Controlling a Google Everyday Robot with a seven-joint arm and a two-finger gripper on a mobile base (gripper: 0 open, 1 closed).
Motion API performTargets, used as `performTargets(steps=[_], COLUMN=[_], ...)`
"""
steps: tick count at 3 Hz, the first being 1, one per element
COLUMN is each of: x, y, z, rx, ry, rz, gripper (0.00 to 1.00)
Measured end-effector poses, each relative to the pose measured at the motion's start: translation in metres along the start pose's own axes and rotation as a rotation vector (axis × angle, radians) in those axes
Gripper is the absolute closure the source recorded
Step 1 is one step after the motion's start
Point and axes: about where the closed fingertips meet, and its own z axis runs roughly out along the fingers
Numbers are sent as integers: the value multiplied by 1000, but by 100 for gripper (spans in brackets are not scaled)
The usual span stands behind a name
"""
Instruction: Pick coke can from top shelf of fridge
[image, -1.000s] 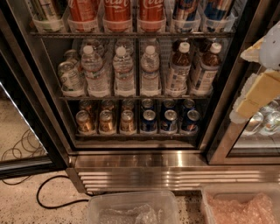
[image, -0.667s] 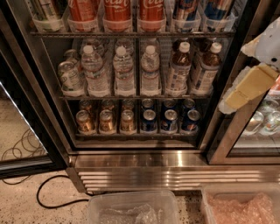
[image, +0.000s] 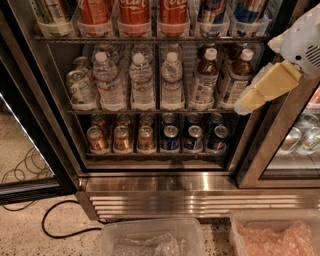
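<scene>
Three red coke cans stand side by side in clear cup holders on the top shelf of the fridge, cut off by the frame's upper edge. Other tall cans flank them at the left and right. My gripper, cream with a white wrist, hangs at the right edge in front of the door frame. It sits to the right of and below the coke cans, level with the bottle shelf, and touches nothing.
Water bottles and brown bottles fill the middle rack. Small gold-brown cans and blue cans fill the lower rack. The open door stands left and a second cooler right. Two plastic bins and a black cable lie on the floor.
My gripper has moved left, further into view, toward the open fridge front. The cans and bottles have not moved.
</scene>
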Motion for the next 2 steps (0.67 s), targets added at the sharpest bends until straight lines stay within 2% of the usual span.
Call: performTargets(steps=[1,2], x=[-13,-40], y=[3,8], z=[7,20], rx=[3,16], ry=[-31,-86], rz=[28,76], gripper=[0,0])
